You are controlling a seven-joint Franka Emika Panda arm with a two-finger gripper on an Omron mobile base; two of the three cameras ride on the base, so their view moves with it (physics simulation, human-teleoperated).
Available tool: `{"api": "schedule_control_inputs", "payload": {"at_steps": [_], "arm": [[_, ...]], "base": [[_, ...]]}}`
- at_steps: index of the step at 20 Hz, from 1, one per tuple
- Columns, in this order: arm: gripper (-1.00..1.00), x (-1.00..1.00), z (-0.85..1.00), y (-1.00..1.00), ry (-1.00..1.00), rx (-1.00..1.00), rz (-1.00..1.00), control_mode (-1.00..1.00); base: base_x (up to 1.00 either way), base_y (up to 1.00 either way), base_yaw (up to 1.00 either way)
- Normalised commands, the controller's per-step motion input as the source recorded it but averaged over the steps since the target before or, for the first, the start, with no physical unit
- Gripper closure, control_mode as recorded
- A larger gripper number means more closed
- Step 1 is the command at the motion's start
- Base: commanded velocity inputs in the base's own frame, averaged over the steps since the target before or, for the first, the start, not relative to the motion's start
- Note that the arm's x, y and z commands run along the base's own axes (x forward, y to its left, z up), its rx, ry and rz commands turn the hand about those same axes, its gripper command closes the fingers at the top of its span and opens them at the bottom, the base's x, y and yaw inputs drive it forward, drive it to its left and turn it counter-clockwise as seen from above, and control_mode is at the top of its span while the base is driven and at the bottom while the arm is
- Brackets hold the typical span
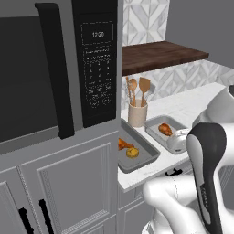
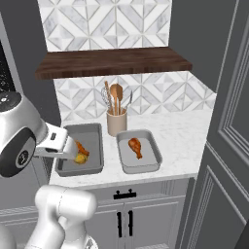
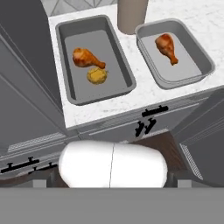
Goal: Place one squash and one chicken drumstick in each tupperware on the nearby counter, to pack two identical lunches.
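On the counter (image 2: 185,131) two tupperwares sat side by side: the left tub (image 3: 93,61) held a drumstick (image 3: 86,57) touching a squash (image 3: 97,75), the right tub (image 3: 175,52) only a drumstick (image 3: 167,47), its long axis running near to far. Both lay ahead of and below the gripper, whose jaws stood closed, empty, touching nothing. The right tub lacked a squash, and no other was in sight.
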Motion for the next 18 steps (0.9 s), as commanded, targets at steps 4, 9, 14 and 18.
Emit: {"api": "schedule_control_inputs", "payload": {"at_steps": [4,9,14,18], "arm": [[-1.0,0.0,0.0,0.0,0.0,0.0,0.0,1.0],[-1.0,0.0,0.0,0.0,0.0,0.0,0.0,1.0],[-1.0,0.0,0.0,0.0,0.0,0.0,0.0,1.0],[-1.0,0.0,0.0,0.0,0.0,0.0,0.0,1.0]], "base": [[-0.17,0.0,0.0],[-1.0,0.09,-0.23],[-0.98,0.41,-0.46],[-1.0,0.01,-0.56]]}}
